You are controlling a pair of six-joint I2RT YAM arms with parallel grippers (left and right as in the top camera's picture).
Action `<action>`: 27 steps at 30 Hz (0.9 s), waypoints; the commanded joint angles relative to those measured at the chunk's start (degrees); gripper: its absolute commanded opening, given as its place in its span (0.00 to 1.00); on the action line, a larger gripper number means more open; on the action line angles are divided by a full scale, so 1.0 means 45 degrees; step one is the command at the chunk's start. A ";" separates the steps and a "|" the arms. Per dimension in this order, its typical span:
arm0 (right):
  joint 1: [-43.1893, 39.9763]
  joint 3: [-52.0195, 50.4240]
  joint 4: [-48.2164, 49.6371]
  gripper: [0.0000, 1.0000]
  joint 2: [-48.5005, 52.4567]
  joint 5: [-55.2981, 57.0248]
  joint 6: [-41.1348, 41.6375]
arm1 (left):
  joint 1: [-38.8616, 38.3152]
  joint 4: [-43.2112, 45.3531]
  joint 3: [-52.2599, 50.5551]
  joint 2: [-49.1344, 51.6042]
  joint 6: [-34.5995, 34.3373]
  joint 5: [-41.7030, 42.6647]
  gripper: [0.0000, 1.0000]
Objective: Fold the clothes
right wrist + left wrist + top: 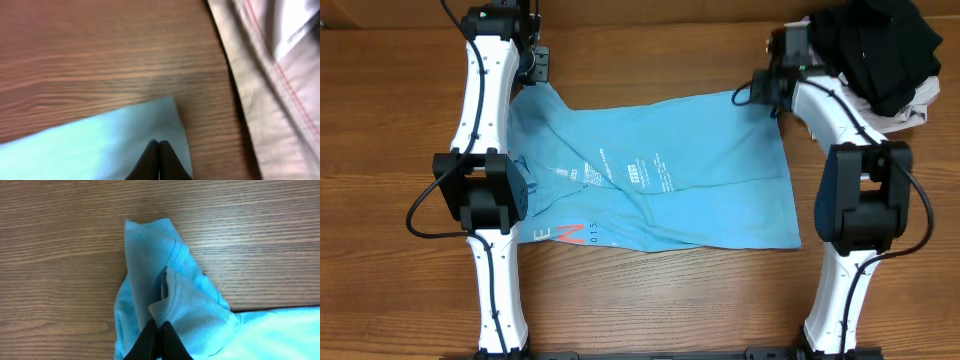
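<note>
Shut at the far edge of the sky-blue t-shirt — left fingers at the sleeve, right fingers empty just above the hem corner; next, probably the right fingers open to grasp that corner.

The left arm is stretched straight from the near edge to the far left, with its elbow bent midway. The right arm is extended at the right, and its wrist is turned inward to the left. The left gripper is closed, with a fold of the shirt pinched at its tips. The right gripper is closed but empty, just above the shirt's far right corner.
</note>
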 commanded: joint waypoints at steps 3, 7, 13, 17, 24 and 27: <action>-0.0039 0.1695 -0.1243 0.04 -0.0957 -0.0719 -0.0010 | -0.0053 -0.0083 0.0238 -0.1302 0.0151 -0.0087 0.04; -0.0034 0.1627 -0.0695 0.38 -0.0874 -0.0797 -0.0058 | -0.0058 0.0019 0.0238 -0.1433 0.0151 -0.0029 0.04; -0.0034 0.1559 0.0233 0.69 0.0155 -0.0797 -0.0301 | -0.0058 0.0000 0.0219 -0.1428 0.0146 0.0709 0.04; -0.0039 0.1559 0.0389 0.70 0.0831 -0.0787 -0.0384 | -0.0058 0.0005 0.0219 -0.1428 0.0141 0.0704 0.04; -0.0049 0.1559 0.0563 0.73 0.1554 -0.0777 -0.0389 | -0.0058 -0.0024 0.0219 -0.1428 0.0141 0.0709 0.04; -0.0049 0.1559 0.0617 0.74 0.1768 -0.0777 -0.0389 | -0.0058 -0.0044 0.0219 -0.1428 0.0141 0.0709 0.04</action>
